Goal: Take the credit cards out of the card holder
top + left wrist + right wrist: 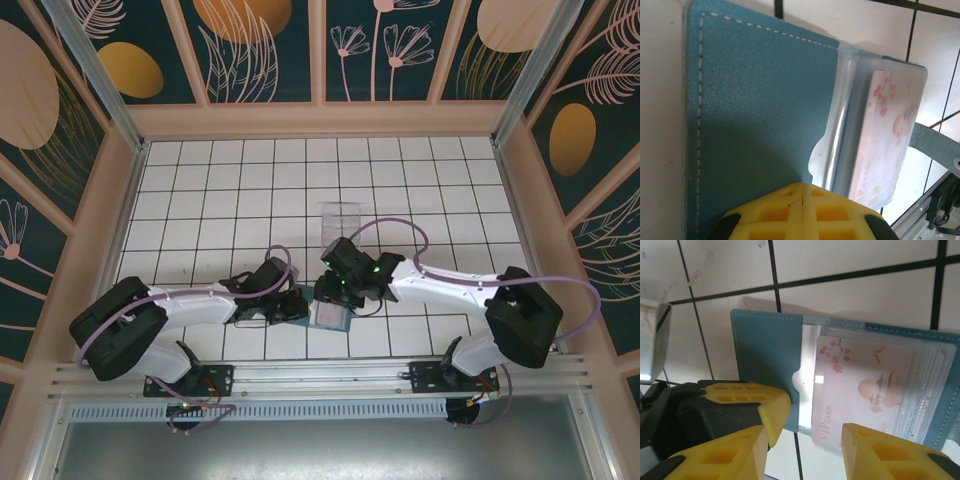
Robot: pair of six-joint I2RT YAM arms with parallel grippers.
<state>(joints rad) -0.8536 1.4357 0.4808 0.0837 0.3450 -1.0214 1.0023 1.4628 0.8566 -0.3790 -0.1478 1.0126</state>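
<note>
The teal card holder [328, 314] lies open on the tiles between my two grippers. In the right wrist view its teal flap [767, 360] is on the left and its clear sleeves [927, 390] are on the right. A pale pink credit card [862, 390] printed with blossoms and "VIP CARD" sits in the top sleeve. My left gripper [802, 186] is shut, and its yellow fingertips [771, 407] rest on the teal flap [760, 115] beside the sleeves. My right gripper [805, 442] is open above the card's near edge with nothing between its fingers.
A clear plastic tray [341, 217] stands on the tiles just beyond the right gripper. The holder's grey strap tab [935, 142] sticks out past the sleeves. A metal rail [320, 375] runs along the near edge, and wooden walls enclose the tiled floor [220, 190].
</note>
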